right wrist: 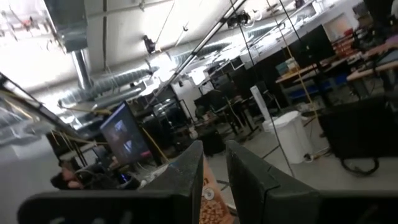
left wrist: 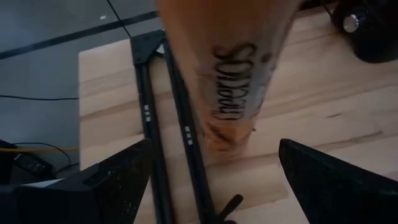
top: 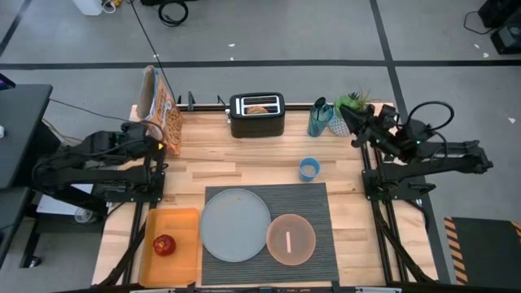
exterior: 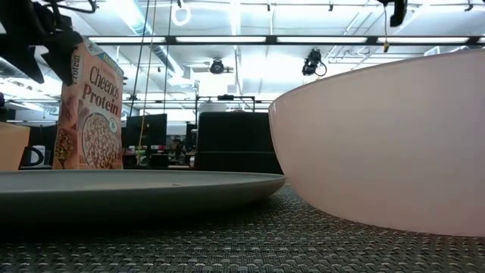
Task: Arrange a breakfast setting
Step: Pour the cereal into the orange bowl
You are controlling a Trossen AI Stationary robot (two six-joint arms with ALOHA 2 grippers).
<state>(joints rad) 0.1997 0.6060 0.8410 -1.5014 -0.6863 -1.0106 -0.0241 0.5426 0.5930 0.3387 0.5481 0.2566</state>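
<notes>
The dark ribbed mat (top: 313, 203) lies at the table's near middle. The blue-grey plate (top: 235, 225) and the pink bowl (top: 291, 238) rest on it, the bowl with a short pale mark inside. The red apple (top: 164, 244) lies on the orange tray (top: 183, 228). The bagel (top: 259, 108) sticks out of the black toaster (top: 257, 120). A cereal box (top: 161, 110) stands upright at the far left. My left gripper (left wrist: 214, 180) is open just short of the box (left wrist: 230, 74), one finger on either side of it. My right gripper (right wrist: 214, 180) is slightly open and empty at the far right. No loose cereal shows.
A blue cup (top: 308, 168) stands on the bare wood beyond the mat. A blue container (top: 320, 119) and a small green plant (top: 355, 103) stand at the far right, close to my right gripper (top: 355, 122). Black frame rails (left wrist: 155, 124) run along the table's left edge.
</notes>
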